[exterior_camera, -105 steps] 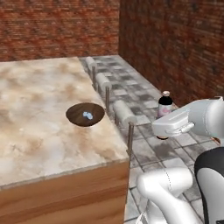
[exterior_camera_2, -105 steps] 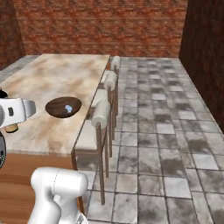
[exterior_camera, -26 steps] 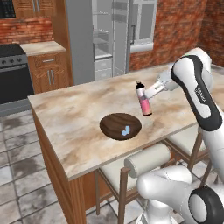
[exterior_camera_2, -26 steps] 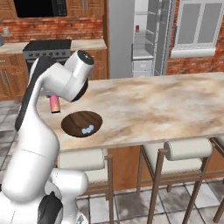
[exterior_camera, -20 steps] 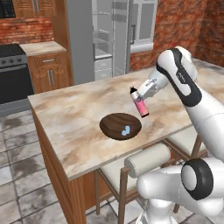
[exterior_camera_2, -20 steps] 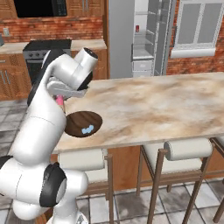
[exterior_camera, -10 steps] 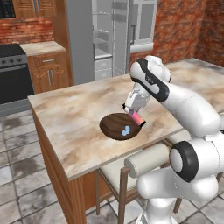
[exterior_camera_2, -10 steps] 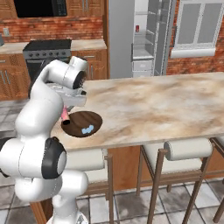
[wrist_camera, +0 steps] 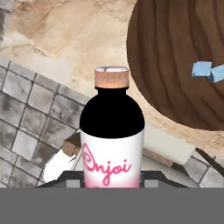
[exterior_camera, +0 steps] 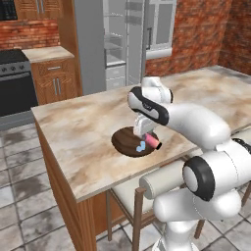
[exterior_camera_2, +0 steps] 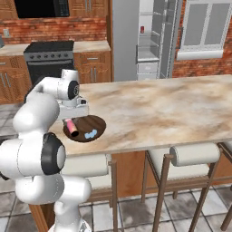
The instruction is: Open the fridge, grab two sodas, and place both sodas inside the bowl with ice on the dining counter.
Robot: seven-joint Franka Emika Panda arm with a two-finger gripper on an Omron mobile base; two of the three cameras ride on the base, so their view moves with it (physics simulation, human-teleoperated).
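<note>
My gripper point(exterior_camera: 145, 131) is shut on a soda point(exterior_camera: 151, 141), a small pink-labelled container with a dark top and a tan cap. It is tipped low over the near rim of the dark-brown bowl point(exterior_camera: 126, 141) on the dining counter point(exterior_camera: 88, 127). Pale-blue ice point(exterior_camera: 140, 146) lies in the bowl beside it. From the right base, the soda point(exterior_camera_2: 71, 128) hangs at the bowl's point(exterior_camera_2: 93, 124) left edge, next to the ice point(exterior_camera_2: 90, 134). The hand view has the soda point(wrist_camera: 113, 135) upright before the bowl point(wrist_camera: 175, 52). Behind the counter, the grey fridge point(exterior_camera_2: 124, 36) stands open, with a small red can point(exterior_camera_2: 142, 30) on a shelf.
A black oven point(exterior_camera: 14, 83) and wooden cabinets point(exterior_camera: 56, 81) line the back wall. Cushioned stools point(exterior_camera_2: 192, 154) stand along the counter's near edge, one right under the bowl point(exterior_camera: 162, 179). The marble top point(exterior_camera_2: 163, 108) stretches bare to the right.
The gripper has swung left and down with the soda, from above the counter to the bowl's rim, and the soda is now tilted. The oldest frames come from a different base position.
</note>
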